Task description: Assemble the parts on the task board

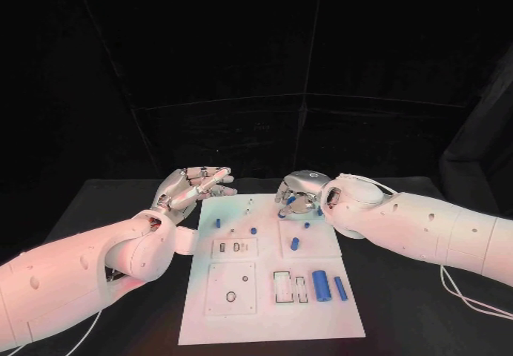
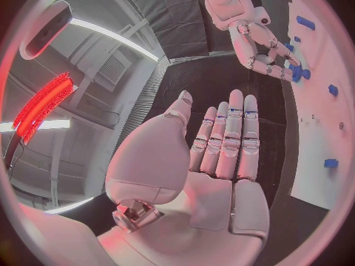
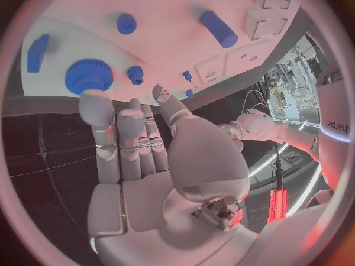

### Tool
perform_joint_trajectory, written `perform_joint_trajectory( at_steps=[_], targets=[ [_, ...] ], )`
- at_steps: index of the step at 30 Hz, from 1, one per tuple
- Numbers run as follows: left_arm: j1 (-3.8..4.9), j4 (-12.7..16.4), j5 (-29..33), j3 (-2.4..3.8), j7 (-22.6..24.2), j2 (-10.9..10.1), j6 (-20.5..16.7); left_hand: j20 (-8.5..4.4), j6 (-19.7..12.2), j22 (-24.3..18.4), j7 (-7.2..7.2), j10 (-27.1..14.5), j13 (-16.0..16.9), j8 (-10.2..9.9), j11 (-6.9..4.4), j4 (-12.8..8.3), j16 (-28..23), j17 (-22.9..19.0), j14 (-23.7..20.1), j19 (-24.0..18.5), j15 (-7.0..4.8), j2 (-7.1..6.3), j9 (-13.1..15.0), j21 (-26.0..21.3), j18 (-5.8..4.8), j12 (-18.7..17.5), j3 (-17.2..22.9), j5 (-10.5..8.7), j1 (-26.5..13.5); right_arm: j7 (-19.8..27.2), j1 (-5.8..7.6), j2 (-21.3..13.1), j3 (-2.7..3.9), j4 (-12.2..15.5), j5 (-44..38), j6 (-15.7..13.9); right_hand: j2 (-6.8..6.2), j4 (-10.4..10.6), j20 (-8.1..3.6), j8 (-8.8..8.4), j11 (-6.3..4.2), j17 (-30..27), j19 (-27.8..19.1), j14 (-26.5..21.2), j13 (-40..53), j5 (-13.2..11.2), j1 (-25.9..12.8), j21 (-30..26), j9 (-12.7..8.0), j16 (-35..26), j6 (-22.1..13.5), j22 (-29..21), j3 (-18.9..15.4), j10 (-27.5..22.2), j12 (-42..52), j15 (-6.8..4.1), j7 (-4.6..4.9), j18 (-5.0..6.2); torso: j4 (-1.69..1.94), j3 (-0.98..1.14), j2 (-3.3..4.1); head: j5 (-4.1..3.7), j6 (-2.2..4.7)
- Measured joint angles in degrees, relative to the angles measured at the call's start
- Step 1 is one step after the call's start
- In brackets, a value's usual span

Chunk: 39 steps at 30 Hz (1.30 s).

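In the head view, we saw the task board [image 1: 267, 297] on the bench, our left robot hand [image 1: 193, 189] at its far left corner, our right robot hand [image 1: 302, 194] over the far edge. The left wrist view showed flat, spread, empty fingers. The right wrist view showed open fingers just beside the blue gear [image 3: 89, 77]; we judged a slow, centred pinch best.

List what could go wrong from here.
1. The right hand hovers over the far end of the board, fingertips by the blue gear; a sloppy reach might knock the small pegs beside it.
2. The left hand sits open at the board's far left corner and might nudge the board.
3. The loose cylinders near the front could roll if the board shifts.
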Motion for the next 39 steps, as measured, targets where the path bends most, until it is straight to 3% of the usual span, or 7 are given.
perform_joint_trajectory(
  at_steps=[2, 7, 14, 21, 28, 39],
  targets=[
    [0.0, 0.1, 0.0, 0.0, -0.1, -0.1, 0.2, 0.0, 0.0, 0.0, 0.0, 0.0, 0.0, 0.0, 0.0, 0.0, 0.0, 0.0, 0.0, 0.0, 0.0, 0.0, 0.0, 0.0, 0.0, 0.0, 0.0, 0.0, 0.0, -0.4, 0.02, 0.1, 0.0, -0.1, -0.7, 0.5, 0.02, 0.2, 0.12, 0.0, 0.07, 3.3, -0.1, 0.1, 0.0, 0.0, 0.0, 3.3, 0.0, 3.2, 0.0, 3.7, 0.6, -0.5, 0.0, 0.17, 0.0, 0.0, 0.0, -0.01, 0.21, -0.01, 0.03],
    [0.0, 0.2, 0.0, 0.0, -0.2, -0.4, 0.5, 0.01, 0.0, -0.1, 0.0, 0.0, 0.0, -0.3, 0.0, -0.2, 0.0, 0.0, 0.0, 0.0, 0.0, 0.0, 0.0, 0.0, 0.0, -0.2, -0.2, 0.0, 0.0, -1.1, 0.04, 0.3, 0.0, -0.2, -2.1, 1.4, -0.21, 0.4, 0.61, 0.0, 0.38, 7.3, -0.6, 0.0, 0.0, 0.0, -0.2, 6.8, 0.0, 7.1, -0.2, 7.2, 1.3, -0.8, 0.0, 0.44, 0.2, 0.01, 0.0, 0.01, 0.58, 0.04, 0.03],
    [0.0, 0.1, 0.0, 0.0, -0.4, -0.5, 0.8, 0.01, 0.0, -0.1, 0.0, 0.0, 0.0, -0.3, 0.0, -0.2, 0.0, 0.0, 0.0, 0.0, 0.0, 0.0, 0.0, 0.0, -0.01, -0.2, -0.2, 0.0, 0.0, -1.7, 0.06, 0.7, 0.0, -0.5, -3.1, 2.4, -0.21, 0.5, 0.8, 0.0, 0.59, 9.7, -0.8, 0.0, 0.0, 0.0, -0.2, 8.6, 0.0, 9.5, -0.2, 9.1, 2.4, -1.0, 0.0, 0.43, 0.2, 0.02, 0.1, 0.02, 0.83, 0.03, -0.21],
    [0.01, 0.0, 0.0, 0.0, -0.6, -0.6, 1.0, 0.01, 0.0, -0.1, 0.0, 0.0, 0.0, -0.3, 0.0, -0.2, 0.0, 0.0, 0.0, 0.0, 0.0, 0.0, 0.0, 0.0, -0.01, -0.2, -0.2, 0.0, 0.0, -1.8, 0.07, 1.2, 0.0, -1.2, -3.5, 3.3, -0.18, 0.7, 1.01, 0.0, 0.59, 11.3, -1.0, 0.0, 0.0, -0.2, -0.2, 9.8, 0.0, 10.9, -0.2, 10.3, 3.7, -1.0, 0.0, 0.43, 0.2, 0.02, 0.1, 0.15, 1.07, 0.3, -0.25],
    [0.02, -0.1, 0.0, 0.01, -0.8, -0.6, 1.2, 0.04, 0.0, -0.2, 0.0, 0.0, 0.0, -0.5, 0.0, -0.2, 0.0, 0.0, 0.0, 0.4, 0.0, 0.0, 0.0, 0.0, -0.01, -0.5, -0.2, 0.0, 0.0, -1.9, 0.06, 1.5, 0.0, -1.8, -3.7, 4.3, 1.58, 0.9, 1.21, 0.01, 0.59, 12.1, -1.2, 0.0, -0.1, -2.1, 0.2, 11.0, 0.0, 12.1, 0.3, 11.3, 6.6, -1.0, 0.0, 0.43, 0.24, 0.03, 0.1, 0.19, 1.2, 0.3, -0.38],
    [0.03, 0.1, 0.0, 0.01, -1.1, -1.0, 1.4, 0.04, 0.0, -0.2, 0.0, 0.0, 0.0, -0.5, 0.0, -0.3, 0.0, 0.1, 0.0, 0.4, 0.0, 0.0, 0.0, 0.0, -0.02, -0.5, -0.3, 0.0, 0.0, -2.1, 0.09, 2.0, 0.06, -2.3, -3.7, 5.4, 1.63, 1.1, 1.4, 0.0, 0.48, 12.3, -1.4, 0.0, -0.1, -2.5, 0.2, 11.7, 0.0, 12.7, 0.7, 12.0, 9.3, -0.9, 0.0, 0.43, 0.24, 0.03, 0.14, 0.3, 1.58, 0.17, -0.48]
  ],
)
